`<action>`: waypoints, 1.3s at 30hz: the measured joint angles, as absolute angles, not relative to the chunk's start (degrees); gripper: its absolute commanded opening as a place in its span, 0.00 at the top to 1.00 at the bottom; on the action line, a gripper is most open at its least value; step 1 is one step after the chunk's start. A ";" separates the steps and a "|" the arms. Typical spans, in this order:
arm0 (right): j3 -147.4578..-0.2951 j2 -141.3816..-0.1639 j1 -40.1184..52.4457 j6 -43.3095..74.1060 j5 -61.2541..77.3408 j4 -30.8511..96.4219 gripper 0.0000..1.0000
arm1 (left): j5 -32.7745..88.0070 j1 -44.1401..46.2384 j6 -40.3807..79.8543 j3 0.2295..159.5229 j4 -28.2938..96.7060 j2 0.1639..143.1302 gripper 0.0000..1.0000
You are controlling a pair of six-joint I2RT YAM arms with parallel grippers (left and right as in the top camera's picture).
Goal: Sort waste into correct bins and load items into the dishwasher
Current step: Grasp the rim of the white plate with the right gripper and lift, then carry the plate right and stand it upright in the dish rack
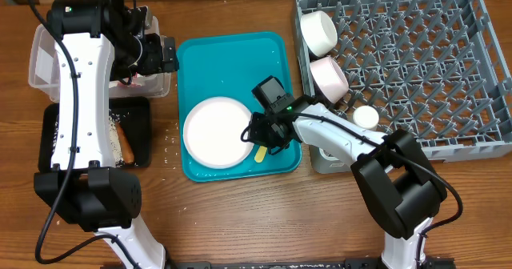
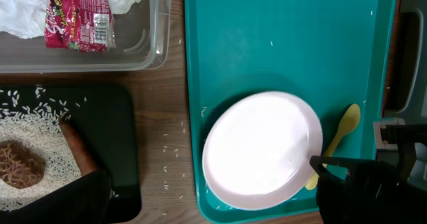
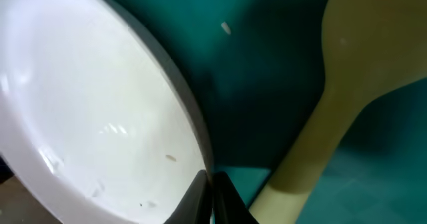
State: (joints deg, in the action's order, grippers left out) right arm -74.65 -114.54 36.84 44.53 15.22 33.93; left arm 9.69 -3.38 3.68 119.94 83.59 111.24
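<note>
In right hand (image 3: 211, 187): plate (image 3: 87, 97) rim

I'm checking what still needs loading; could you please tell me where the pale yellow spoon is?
In the overhead view, the pale yellow spoon lies on the teal tray, just right of the round white plate, by the tray's near right corner.

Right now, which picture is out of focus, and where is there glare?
Right wrist view: too close, so the pale yellow spoon is soft-edged; small glints on the white plate; the right pincer, shut on its rim, is a dark blur. Left wrist view: sharp, rice grains distinct on the black tray. Overhead view: sharp, evenly lit, faint sheen on the teal tray.
</note>
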 measured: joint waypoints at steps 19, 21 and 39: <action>-86.21 -106.63 36.53 35.35 3.62 50.92 0.96 | 9.69 -3.38 3.68 119.94 83.59 111.24 0.00; -90.04 -104.88 36.40 33.32 -0.54 53.58 0.96 | 9.67 -3.38 3.70 119.94 83.59 111.24 0.00; -96.20 -100.71 30.79 29.45 -62.83 53.82 0.96 | 9.69 -3.38 3.68 119.94 83.59 111.24 0.00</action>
State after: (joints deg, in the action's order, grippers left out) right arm -96.20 -100.71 30.79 29.45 -62.83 53.82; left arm 9.69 -3.38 3.68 119.94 83.59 111.24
